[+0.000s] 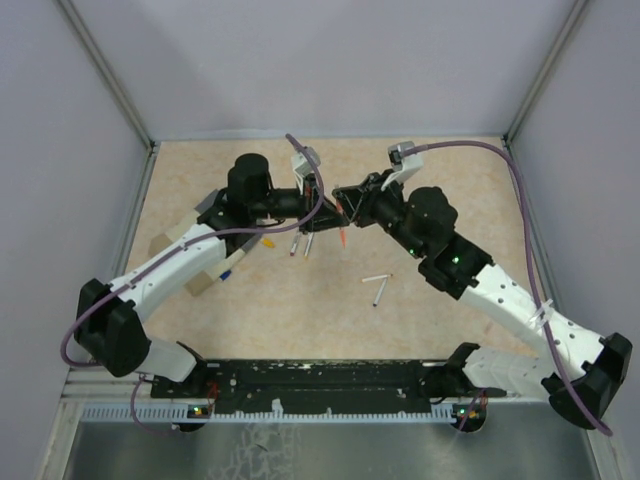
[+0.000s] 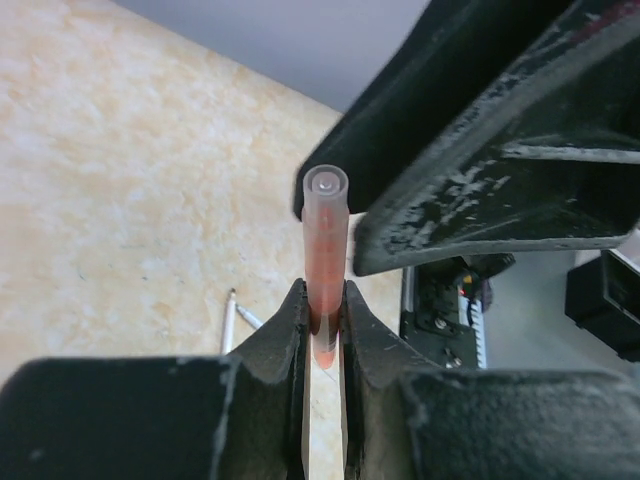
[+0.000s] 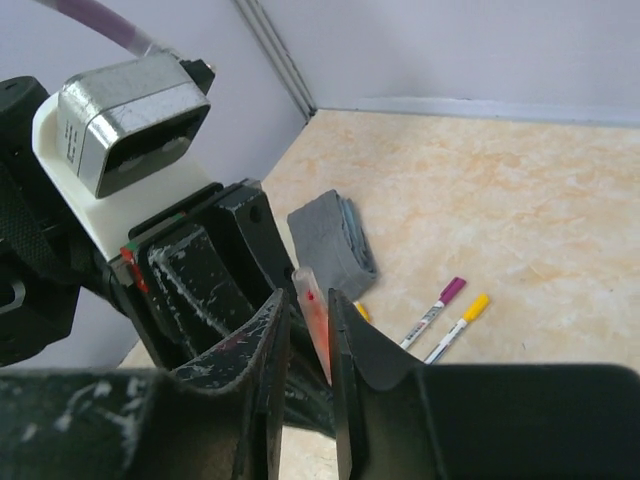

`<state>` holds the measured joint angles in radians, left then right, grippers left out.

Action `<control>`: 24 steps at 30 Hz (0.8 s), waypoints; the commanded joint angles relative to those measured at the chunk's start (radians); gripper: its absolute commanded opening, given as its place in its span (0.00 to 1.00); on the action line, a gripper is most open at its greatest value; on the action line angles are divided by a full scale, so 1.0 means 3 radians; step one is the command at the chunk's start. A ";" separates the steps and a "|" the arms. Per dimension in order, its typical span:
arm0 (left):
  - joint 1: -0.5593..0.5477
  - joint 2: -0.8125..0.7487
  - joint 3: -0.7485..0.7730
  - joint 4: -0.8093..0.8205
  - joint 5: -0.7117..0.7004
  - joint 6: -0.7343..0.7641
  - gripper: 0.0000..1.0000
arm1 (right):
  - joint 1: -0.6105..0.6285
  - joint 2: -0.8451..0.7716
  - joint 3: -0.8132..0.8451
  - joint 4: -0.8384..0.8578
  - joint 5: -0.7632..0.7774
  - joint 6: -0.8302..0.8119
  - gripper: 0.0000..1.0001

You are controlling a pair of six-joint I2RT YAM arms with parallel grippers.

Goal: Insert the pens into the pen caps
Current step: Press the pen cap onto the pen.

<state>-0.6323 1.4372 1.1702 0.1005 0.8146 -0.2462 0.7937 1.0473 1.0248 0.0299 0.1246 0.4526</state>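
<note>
An orange pen (image 1: 343,232) with a translucent orange cap hangs above the table's middle, where my two grippers meet. My left gripper (image 2: 325,300) is shut on this orange pen (image 2: 325,240), which stands up out of the jaws. My right gripper (image 3: 308,300) reaches around the same orange pen (image 3: 313,310); its jaws stand slightly apart, with a sliver of gap on one side. Magenta-capped (image 3: 437,305) and yellow-capped (image 3: 460,325) pens lie side by side on the table. Two bare white pens (image 1: 377,285) lie nearer the arms.
A folded grey and beige cloth sits at the left, mostly under my left arm in the top view. A small yellow cap (image 1: 267,242) and a blue piece (image 1: 225,272) lie beside it. Walls close the table at the back and sides.
</note>
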 commanded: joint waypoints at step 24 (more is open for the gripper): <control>0.0102 0.0071 0.0008 0.0030 -0.0365 0.0374 0.00 | -0.0062 -0.0522 0.0139 -0.1570 0.1437 -0.0192 0.39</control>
<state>-0.6083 1.4532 1.1835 0.1139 0.7341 -0.1566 0.7883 0.8913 1.0779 -0.3374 0.4454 0.3576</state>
